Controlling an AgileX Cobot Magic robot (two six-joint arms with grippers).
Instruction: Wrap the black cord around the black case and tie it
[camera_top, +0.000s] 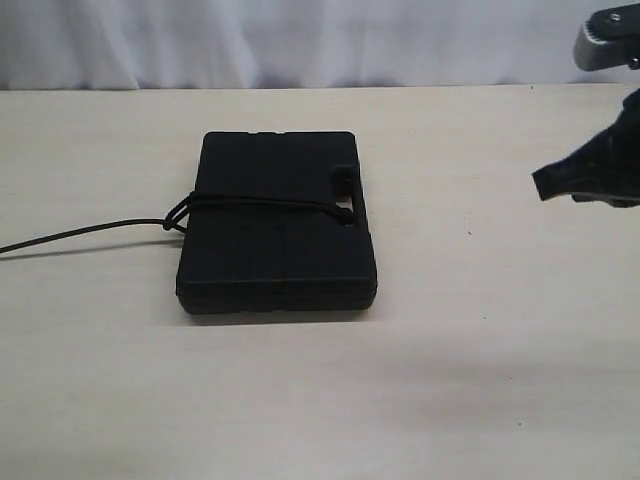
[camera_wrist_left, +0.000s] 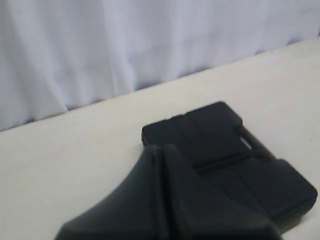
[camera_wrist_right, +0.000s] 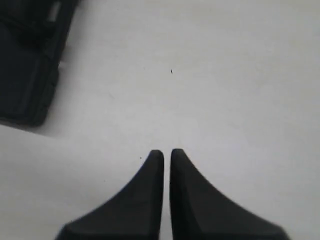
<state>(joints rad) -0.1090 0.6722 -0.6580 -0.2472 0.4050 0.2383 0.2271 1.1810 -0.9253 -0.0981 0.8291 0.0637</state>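
The case (camera_top: 275, 250) lies flat in the middle of the table (camera_top: 480, 380). Its handle hole is on the 3 o'clock edge. Its long side looks like it runs from 12 o'clock to 6 o'clock, but that is hard to be sure of.

The cord (camera_top: 260, 203) goes across the top of the case from 9 o'clock to 3 o'clock, so it crosses the short way. It dips into the handle hole at the 3 o'clock edge. At the 9 o'clock edge it bunches into a small lump that looks like a knot. From that lump, 1 loose tail runs over the table toward 9 o'clock and out of the picture.

The right hand (camera_wrist_right: 167, 154) is closed and holds nothing. Its 2 tips sit side by side above bare table. It is at 3 o'clock from the case and well apart from it.

The left hand (camera_wrist_left: 160, 150) is closed too, with nothing in it. It does not show in the wide view. Its own camera shows the case near, just past its tips.

I think the wrap is done and the knot is made, or almost made. If the knot needs 1 more pull, the tail to grab lies at 9 o'clock. That is the left arm's side, so the left hand is the nearer one. The right hand would have to reach right across the case.
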